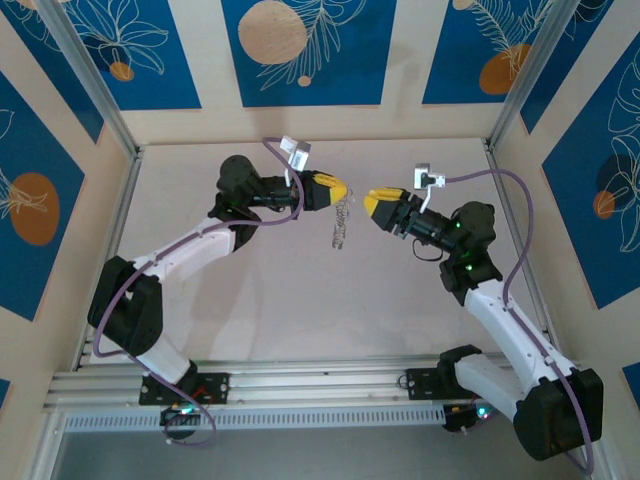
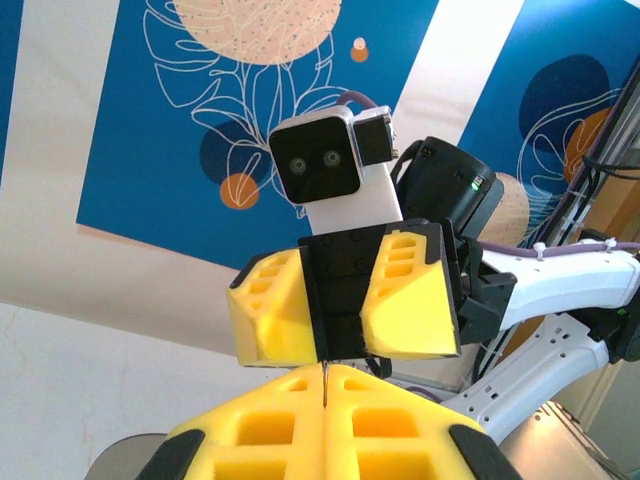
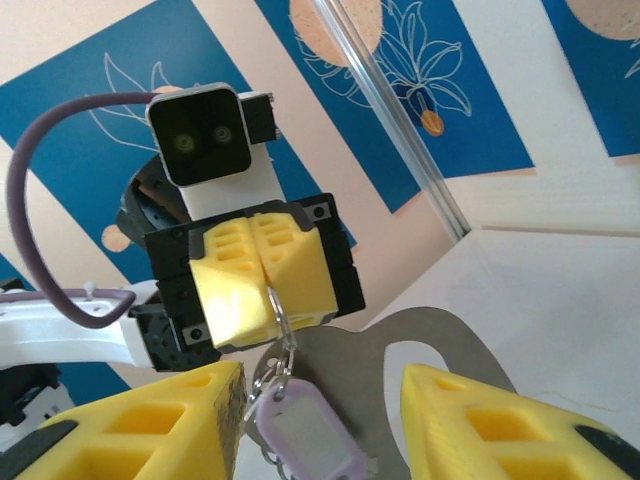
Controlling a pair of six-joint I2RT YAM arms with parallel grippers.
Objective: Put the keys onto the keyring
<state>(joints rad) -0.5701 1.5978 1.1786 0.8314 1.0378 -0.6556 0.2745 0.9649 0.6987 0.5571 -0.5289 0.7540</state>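
The keyring (image 3: pixel 281 318) could slip out and fall. The left gripper (image 3: pixel 262 282) pinches just its thin top edge, and the rest hangs free and can swing. The left gripper's two yellow fingers (image 2: pixel 400 420) are pressed tight together, with a thin dark bit of metal caught in the crack between them. The right gripper (image 1: pixel 378 203) is just beside the left gripper and faces it. It is half open and holds nothing. If it comes in crooked, I think it could bump the hanging bunch and set it swinging. It could also grab the ring when it should grab a key. The keys (image 1: pixel 339 232) are tiny, so a small miss is enough. A dropped key would fall to the table (image 1: pixel 250 300), which is well below the left gripper. The keyring is up in the air, right under the left gripper's tips. The keys dangle lower under the left gripper, and the lilac key (image 3: pixel 308 438) is one of them. Seen from the right wrist, it hangs in the gap between the right gripper's open fingers. I cannot tell if it touches them.
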